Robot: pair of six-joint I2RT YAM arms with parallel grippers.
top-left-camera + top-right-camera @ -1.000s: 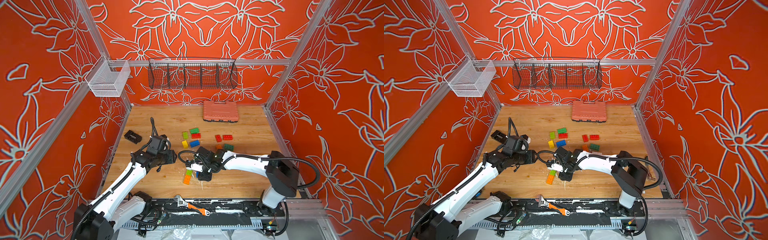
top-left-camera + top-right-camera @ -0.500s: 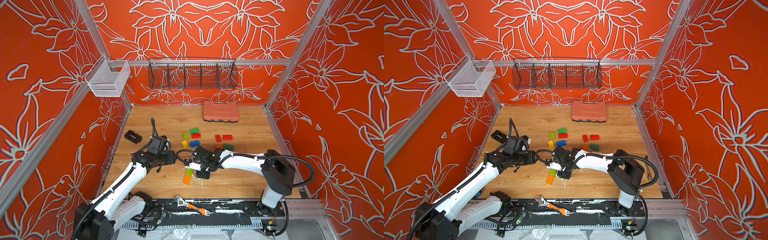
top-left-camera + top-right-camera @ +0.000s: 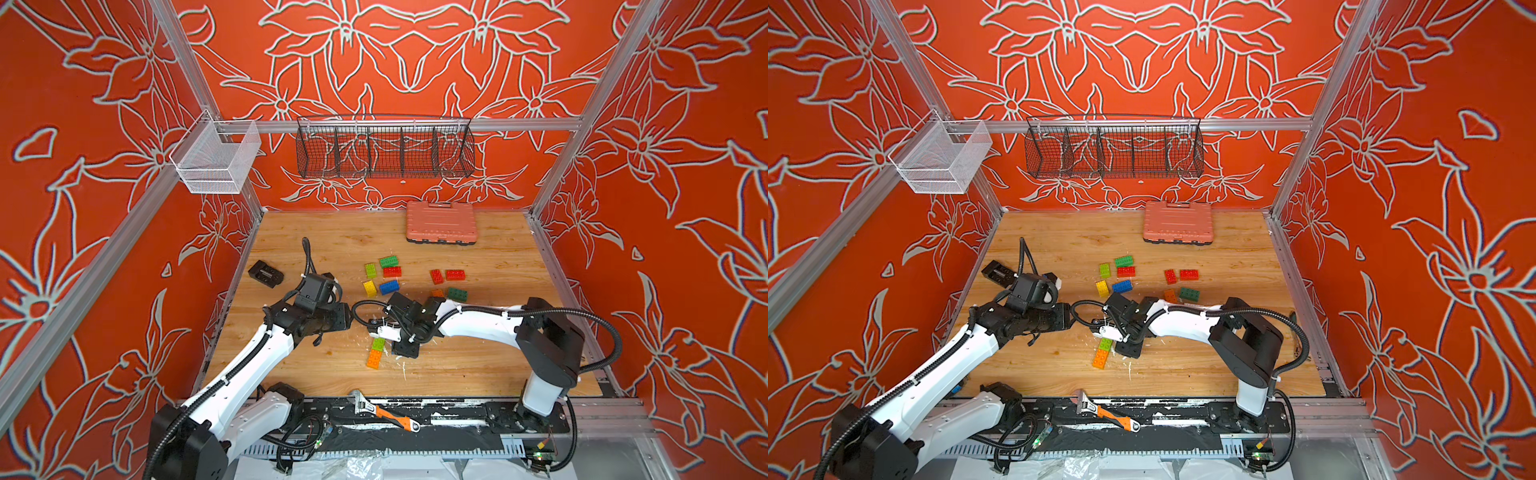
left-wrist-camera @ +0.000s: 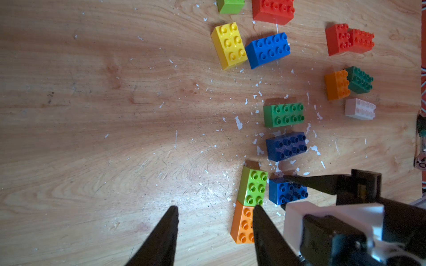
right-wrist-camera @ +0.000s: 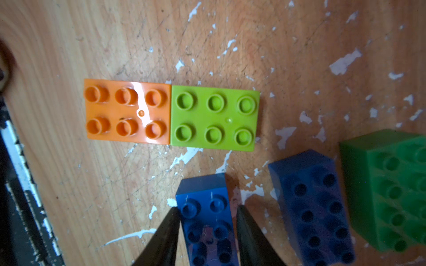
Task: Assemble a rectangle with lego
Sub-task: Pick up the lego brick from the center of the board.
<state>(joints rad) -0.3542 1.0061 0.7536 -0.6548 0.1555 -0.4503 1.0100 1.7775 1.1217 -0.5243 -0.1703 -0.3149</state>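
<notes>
R gripper is bracketing the blue brick, not yet clamped.
Jaws are standing apart on the brick's long sides, one touching, the other w/ a sliver of gap. The brick is lying on the table, long axis running along the fingers and at right angles to the touching lime brick + orange brick row, its end just short of lime's long side. It's prob. needing a quarter turn to sit flush. 2nd blue brick and green brick are crowding one jaw. L gripper, jaws apart & empty, is hovering by the orange end, poss. in the way.
</notes>
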